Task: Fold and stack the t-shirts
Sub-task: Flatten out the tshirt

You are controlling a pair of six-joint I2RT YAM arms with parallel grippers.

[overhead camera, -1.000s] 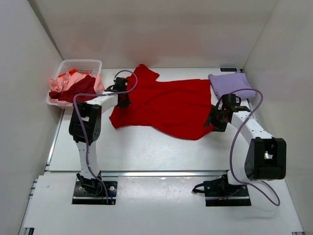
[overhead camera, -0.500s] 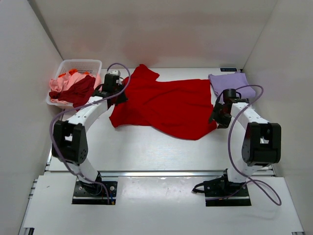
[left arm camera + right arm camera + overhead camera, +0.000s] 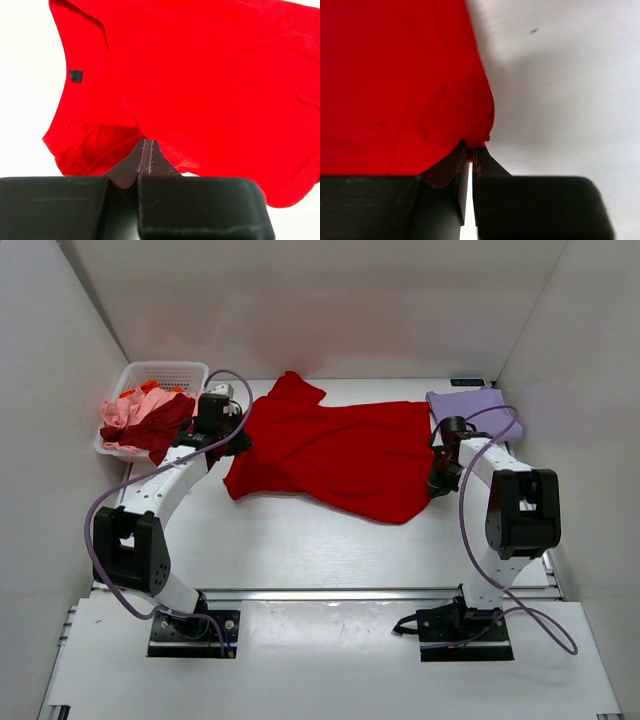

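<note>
Item in hand: bright red soft-cloth t-shirt [image 3: 335,455], which lay opened out and rumpled across the middle of the white table [image 3: 300,540], collar end toward the left arm and hem toward the right.
Left gripper [image 3: 147,150]: jaws were pressed together well above the shirt's left-hand edge, near the neckline, with no cloth between the tips.
Right gripper [image 3: 471,155]: jaws were clamped on the near right hem corner, and the cloth puckered at the tips.
Finished stock: pale lavender folded t-shirt [image 3: 470,410], which lay flat at the far right of the table, just beside the red shirt's right edge.
Waiting stock: a heap of pink, orange and dark red shirts [image 3: 145,415] sat in the white slotted plastic basket [image 3: 165,370] at the far left.
Stage (judged): the first fold of the red shirt had not yet been made.
Risk, slip: the right gripper's pinch looked shallow, so a lift could pull an edge free and drop that side.
Risk, skew: uneven travel between the two arms would likely set the crease crooked or drag the cloth taut.
Risk, neighbour: the right arm sat close to the lavender shirt, and a sweeping wrist or trailing cloth could disturb it.
Risk, wrinkles: the rumples already in the cloth would probably get folded in.
</note>
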